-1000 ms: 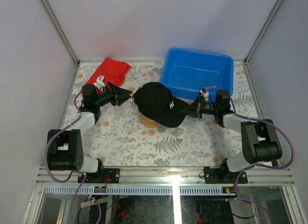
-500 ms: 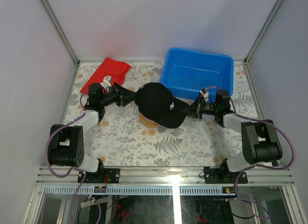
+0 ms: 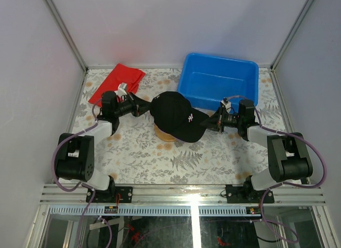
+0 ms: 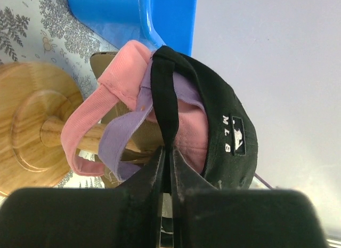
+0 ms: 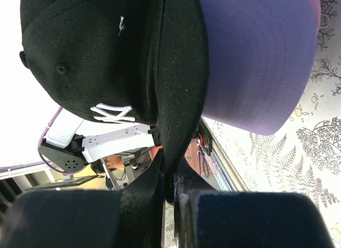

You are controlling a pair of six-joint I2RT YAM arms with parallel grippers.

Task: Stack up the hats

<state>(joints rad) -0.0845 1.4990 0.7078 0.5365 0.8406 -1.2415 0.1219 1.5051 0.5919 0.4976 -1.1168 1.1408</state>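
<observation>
Gripping: left gripper (image 4: 166, 158) clamped on black cap (image 3: 171, 112) rear strap | right gripper (image 5: 169, 176) clamped on its brim | black cap atop purple cap (image 5: 256, 61) and pink cap (image 4: 114, 80) on wooden stand (image 4: 29, 120)

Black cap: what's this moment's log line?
black cap | left hand: shut on back strap | right hand: shut on brim

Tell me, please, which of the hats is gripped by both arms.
The black hat, topmost on the stack: the left fingers pinch its rear strap, the right fingers its brim. The pink hat and purple hat lie beneath, ungripped.
</observation>
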